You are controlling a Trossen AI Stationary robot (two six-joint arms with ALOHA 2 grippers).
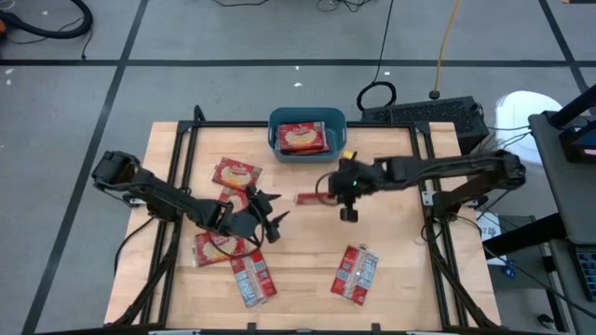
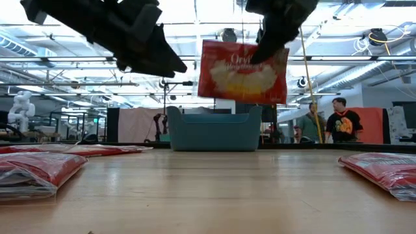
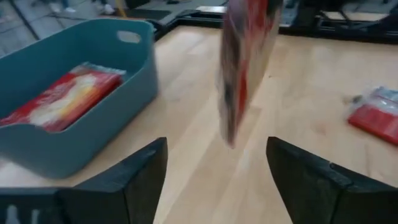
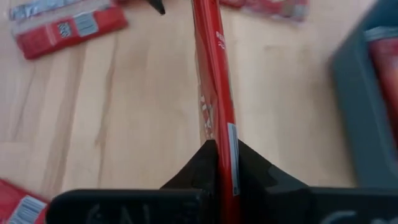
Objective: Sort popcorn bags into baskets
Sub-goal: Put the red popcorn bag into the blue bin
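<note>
My right gripper [image 1: 341, 190] is above the table's middle, shut on a red popcorn bag [image 2: 242, 71] with a cream label. The bag hangs in the air in front of the teal basket [image 1: 307, 149], which stands at the far edge with bags lying flat inside. My left gripper [image 1: 269, 220] hovers open left of centre, above loose bags. From its wrist view the hanging bag [image 3: 244, 68] shows edge-on beyond the open fingers. Other bags lie flat on the table [image 1: 236, 173], [image 1: 251, 278], [image 1: 356, 273]. My right gripper pinches the bag between its two fingers at the upper right edge [image 2: 278, 53], coming slanting down from the table's right. In its wrist view the fingers [image 4: 198, 163] close on the thin edge [image 4: 219, 134]. The bag hangs upright, lifted clear of the table.
Several bags lie on the table's left part [image 1: 220, 247], some with red-white-bluish backs up. Bare wood [image 1: 391, 233] lies between the right gripper and the near-right bag. Black frame rails [image 1: 424, 186] run along the table's sides. People stand in the room beyond [image 2: 338, 120].
</note>
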